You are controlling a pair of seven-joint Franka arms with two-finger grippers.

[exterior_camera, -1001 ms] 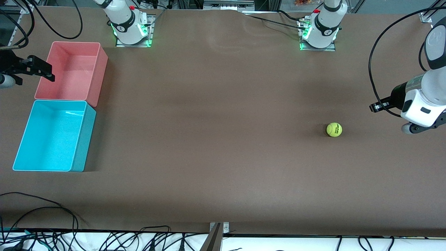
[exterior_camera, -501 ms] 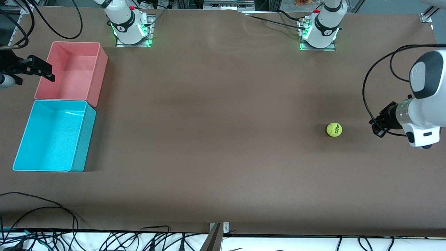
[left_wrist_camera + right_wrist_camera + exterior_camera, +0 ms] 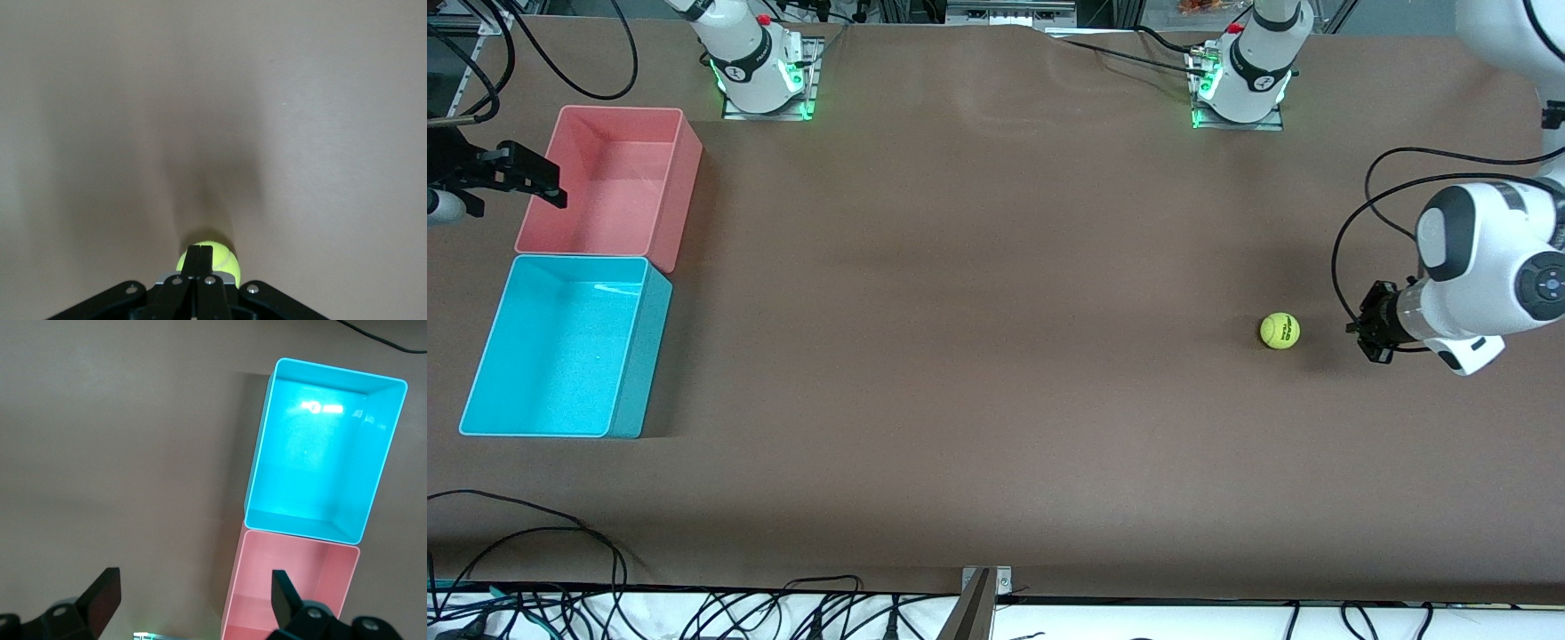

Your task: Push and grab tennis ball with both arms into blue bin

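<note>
Tennis ball [image 3: 1280, 331] sits unpushed on the table [image 3: 996, 356], well apart from the blue bin [image 3: 480, 391]; left end effector [image 3: 1369, 333] clenched empty beside it, right end effector [image 3: 525, 178] released, waiting by the pink bin [image 3: 680, 187].

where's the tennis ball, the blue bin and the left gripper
tennis ball [image 3: 1280, 331], front view, middle of its fuzzy yellow-green face
blue bin [image 3: 630, 356], front view, outer side wall facing the ball's end of the table
left gripper [image 3: 1362, 332], front view, the shut black fingertips beside the ball
</note>
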